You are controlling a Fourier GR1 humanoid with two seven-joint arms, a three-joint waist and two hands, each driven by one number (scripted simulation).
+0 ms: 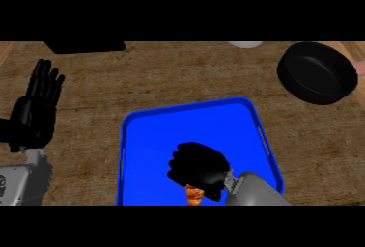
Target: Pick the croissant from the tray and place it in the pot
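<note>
A blue tray (pixel 143 125) lies on the wooden counter in the lower middle of the head view. My right hand (pixel 198 166) hangs over the tray's near part with its fingers curled round the croissant (pixel 193 194); only an orange-brown end of it shows below the hand. The black pot (pixel 317 72) stands at the far right of the counter, well away from the hand. At the left edge my left hand (pixel 37 108) rests open with fingers up, apart from the tray.
A dark flat object (pixel 85 47) lies at the counter's far left edge. A white round thing (pixel 245 44) peeks in at the far middle. Something pinkish (pixel 360 67) shows at the right edge beside the pot.
</note>
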